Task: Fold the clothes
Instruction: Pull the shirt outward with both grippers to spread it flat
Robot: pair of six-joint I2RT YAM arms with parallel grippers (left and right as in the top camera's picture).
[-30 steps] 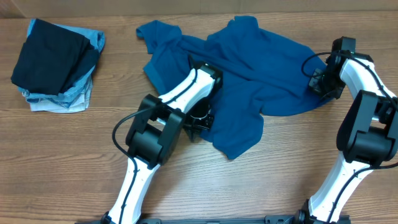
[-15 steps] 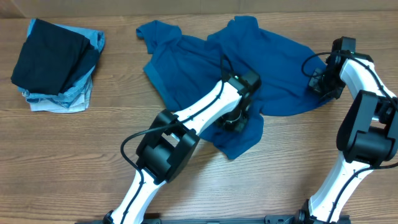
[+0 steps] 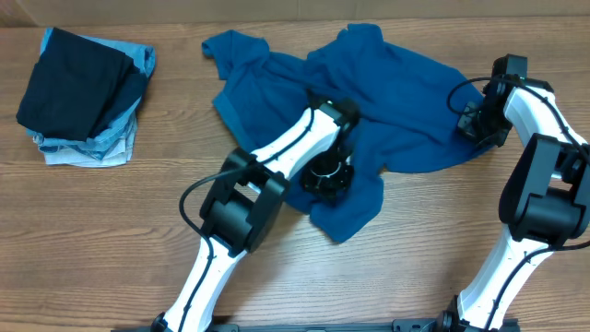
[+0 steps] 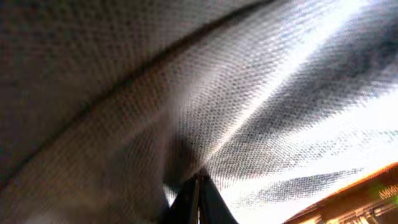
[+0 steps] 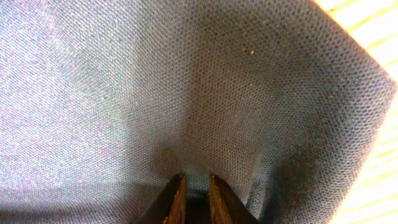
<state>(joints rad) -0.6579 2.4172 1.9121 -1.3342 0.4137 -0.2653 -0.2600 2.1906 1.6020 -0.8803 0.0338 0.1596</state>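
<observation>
One royal-blue T-shirt point(image 3: 406, 101) lay crumpled and unfolded across the upper middle of the worktop point(image 3: 111, 240), well apart from one stack point(image 3: 83, 97) at the upper left, in which one black garment point(image 3: 69, 88) topped pale-blue garments point(image 3: 78, 152) too overlapped to count. Of the two arms, the left arm point(image 3: 290, 143) had its jaws shut tight and empty, sweeping over the shirt's lower middle. The right arm point(image 3: 535, 120) had its jaws narrowed onto fabric at the shirt's right edge.

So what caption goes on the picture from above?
Teamwork: left claw sweeps across the rumpled blue T-shirt while right claw stays at its right edge.
</observation>
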